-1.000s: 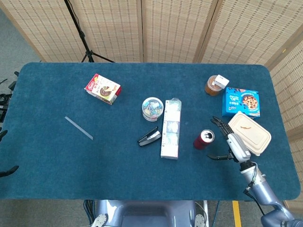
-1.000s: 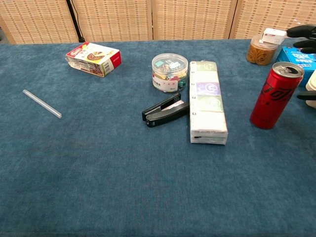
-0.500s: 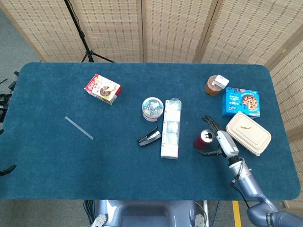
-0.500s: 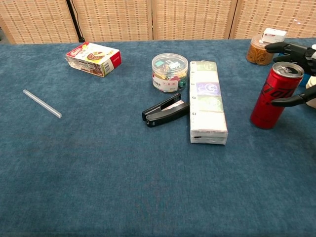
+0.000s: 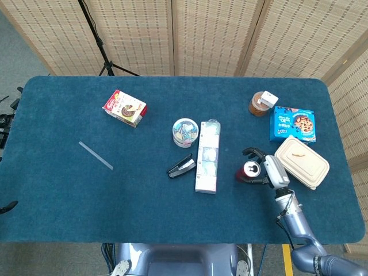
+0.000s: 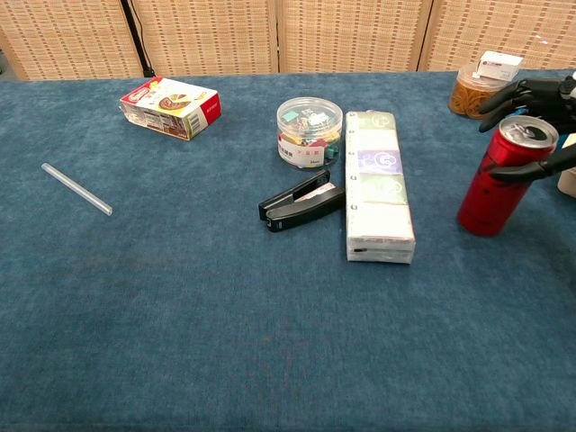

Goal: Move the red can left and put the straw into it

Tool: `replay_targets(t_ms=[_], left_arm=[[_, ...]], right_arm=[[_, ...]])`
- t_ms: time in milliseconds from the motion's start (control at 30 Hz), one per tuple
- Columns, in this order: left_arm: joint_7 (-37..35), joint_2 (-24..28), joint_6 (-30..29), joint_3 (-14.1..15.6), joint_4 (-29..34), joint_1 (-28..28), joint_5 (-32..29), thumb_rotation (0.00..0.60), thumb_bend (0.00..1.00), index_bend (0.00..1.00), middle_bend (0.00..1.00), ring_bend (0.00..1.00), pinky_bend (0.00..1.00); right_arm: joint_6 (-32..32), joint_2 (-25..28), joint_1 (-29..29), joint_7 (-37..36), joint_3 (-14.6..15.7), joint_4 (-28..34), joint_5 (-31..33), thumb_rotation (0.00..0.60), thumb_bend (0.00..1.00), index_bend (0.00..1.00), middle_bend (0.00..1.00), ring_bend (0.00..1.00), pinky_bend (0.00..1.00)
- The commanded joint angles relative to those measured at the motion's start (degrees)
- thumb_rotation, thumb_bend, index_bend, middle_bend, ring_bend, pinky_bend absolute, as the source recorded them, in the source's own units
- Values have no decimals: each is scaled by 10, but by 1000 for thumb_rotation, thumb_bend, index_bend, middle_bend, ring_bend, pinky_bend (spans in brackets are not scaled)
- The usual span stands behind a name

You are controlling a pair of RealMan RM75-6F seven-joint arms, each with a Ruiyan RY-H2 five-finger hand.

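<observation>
The red can [image 5: 246, 171] [image 6: 500, 180] stands upright on the blue table, right of the long wipes pack. My right hand [image 5: 265, 171] [image 6: 538, 126] wraps around it from the right. Its thumb lies against the can's near side and its fingers [image 6: 504, 91] curl round the far side by the rim. The clear straw [image 5: 95, 155] [image 6: 76, 188] lies flat far off on the left of the table, with nothing near it. A fingertip of my left hand shows at the left edge of the head view.
Left of the can lie a long wipes pack [image 5: 207, 156], a black stapler [image 5: 181, 166] and a round tub of clips [image 5: 185, 130]. A white lidded food box [image 5: 302, 161], a blue cookie box [image 5: 292, 123] and a brown jar [image 5: 260, 104] sit to the right and behind. A red-and-white carton [image 5: 125, 107] is at the far left.
My right hand came in from the right and its spread fingers have curled round the red can. The can has barely shifted. The straw has not moved.
</observation>
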State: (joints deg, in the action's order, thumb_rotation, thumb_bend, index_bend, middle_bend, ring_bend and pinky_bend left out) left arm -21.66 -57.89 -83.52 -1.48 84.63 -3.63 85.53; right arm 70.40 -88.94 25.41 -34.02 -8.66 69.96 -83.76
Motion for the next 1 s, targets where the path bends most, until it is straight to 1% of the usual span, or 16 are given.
replay_targets(t_ms=[33, 167, 233, 300, 433, 667, 867, 1000], left_arm=[[-1, 1, 0, 0, 0, 0, 0, 600, 0, 0, 0, 0, 0], [-3, 1, 1, 1, 0, 0, 3, 600, 0, 0, 0, 0, 0], [-3, 1, 2, 1, 0, 0, 2, 600, 0, 0, 0, 0, 0], [-4, 2, 3, 1, 1, -1, 1, 600, 0, 0, 0, 0, 0], [-6, 3, 3, 2, 2, 0, 2, 600, 0, 0, 0, 0, 0], [-10, 4, -1, 3, 1, 2, 7, 600, 0, 0, 0, 0, 0], [-15, 5, -2, 4, 0, 2, 7, 600, 0, 0, 0, 0, 0], [-19, 5, 3, 3, -3, 0, 6, 600, 0, 0, 0, 0, 0]], right_arm=[[10, -6, -2, -4, -1, -8, -3, 600, 354, 387, 422, 458, 546], [17, -6, -1, -10, -1, -8, -9, 600, 491, 421, 444, 479, 553], [22, -5, -1, -11, -2, -3, -14, 600, 519, 430, 450, 484, 559], [30, 1, 1, -6, -2, 7, -22, 600, 523, 433, 454, 487, 559], [44, 21, 9, 18, -9, 55, -38, 600, 536, 437, 459, 492, 559], [23, 34, 41, 84, -30, 128, -39, 600, 536, 438, 461, 493, 559], [-9, 25, 77, 133, -45, 169, -36, 600, 537, 439, 461, 493, 559], [-39, 1, 110, 169, -52, 194, -33, 600, 536, 438, 461, 493, 559]])
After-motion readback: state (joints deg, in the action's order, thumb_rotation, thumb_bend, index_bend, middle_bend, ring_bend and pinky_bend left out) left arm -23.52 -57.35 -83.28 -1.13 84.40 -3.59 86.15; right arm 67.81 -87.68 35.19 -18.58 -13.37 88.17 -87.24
